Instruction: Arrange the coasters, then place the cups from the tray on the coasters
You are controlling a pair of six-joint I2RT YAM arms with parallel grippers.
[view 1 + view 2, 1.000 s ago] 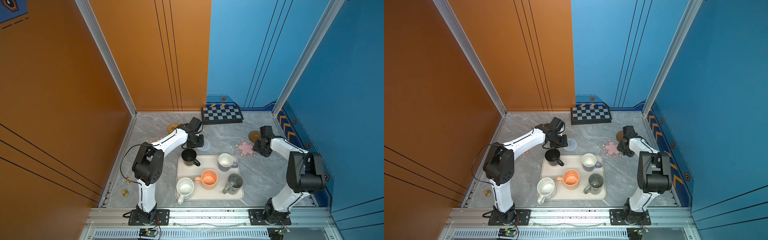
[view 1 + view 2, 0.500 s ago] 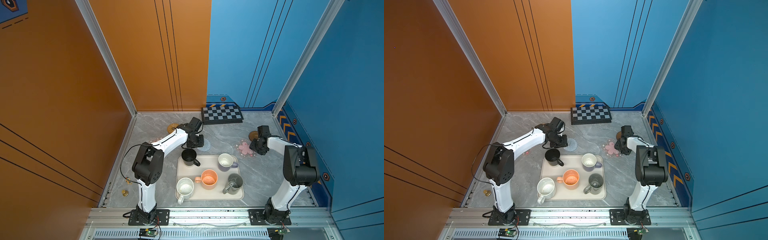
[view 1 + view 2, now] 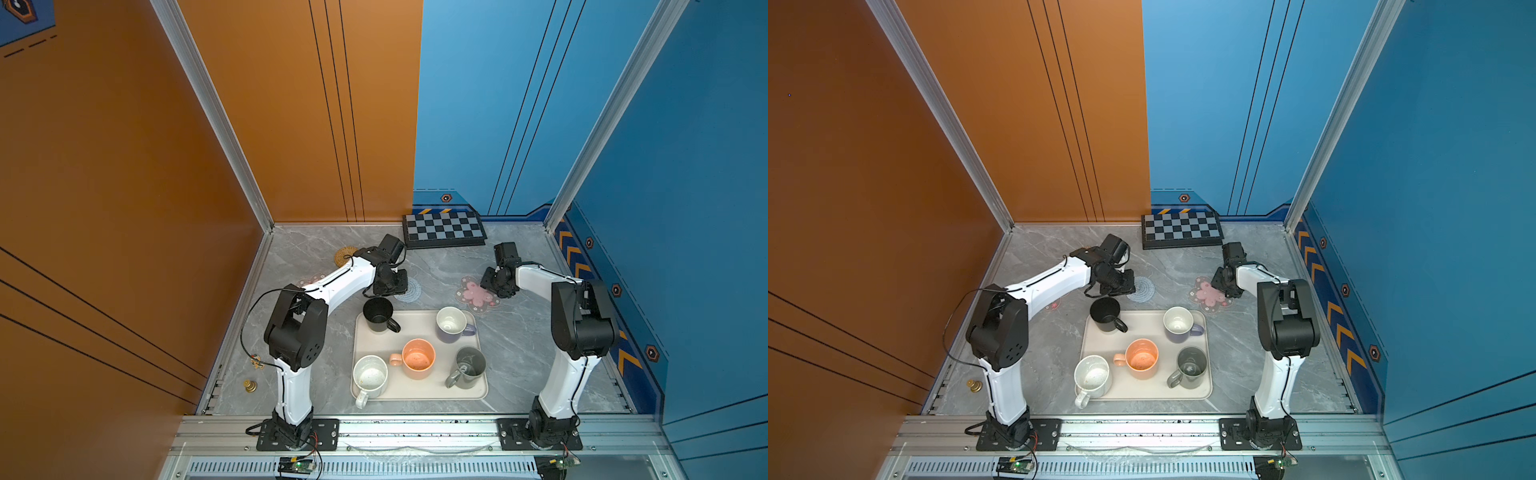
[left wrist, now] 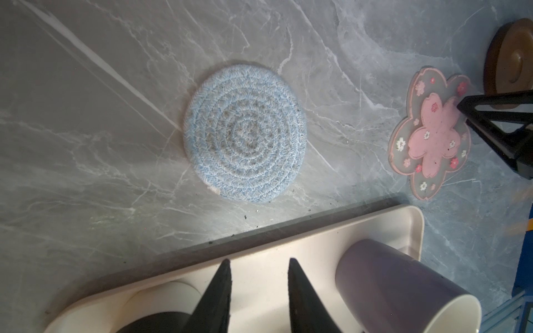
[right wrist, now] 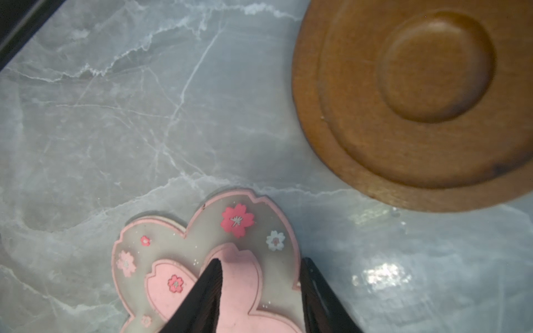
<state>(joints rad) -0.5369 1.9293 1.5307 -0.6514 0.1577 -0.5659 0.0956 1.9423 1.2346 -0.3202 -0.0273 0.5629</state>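
Woven straw round coaster (image 3: 345, 254): far left on the grey marble table (image 3: 449, 266), with no mug on it.
Left pink flower-shaped coaster (image 3: 318, 277): mostly hidden under the left arm; the part that shows is bare.
Left claw (image 4: 259, 263): jaws partly apart and holding nothing. It hangs over the tray's far left edge, close to the black mug.
Grey-blue knitted round coaster (image 4: 245, 132): lies flat just beyond the tray's far rim, bare.
Cream-white rectangular tray (image 3: 415, 328): near centre, carrying all five mugs: black mug (image 3: 377, 311), speckled white mug (image 3: 370, 374), peach-orange mug (image 3: 417, 357), lavender mug (image 3: 451, 323), grey mug (image 3: 469, 363).
Right pink flower-shaped coaster (image 5: 239, 222): flat on the table beyond the tray's far right corner.
Right claw (image 5: 261, 263): jaws partly apart and straddling one petal, one finger over the pink middle, the other at the outer edge. Nothing is lifted, and I cannot tell whether the tips press down.
Brown wooden round coaster (image 5: 418, 101): near that flower coaster but not touching it; the right wrist hides it in both top views.
Progress: by my reading this is the arranging stage. The five coasters are strung loosely beyond the tray, and all five mug placements remain.
Change: a second ago the wooden coaster showed in the top views. The right arm has since folded inward over it, and the right flower coaster seems to have slid slightly left. The left arm and the mugs are unchanged.
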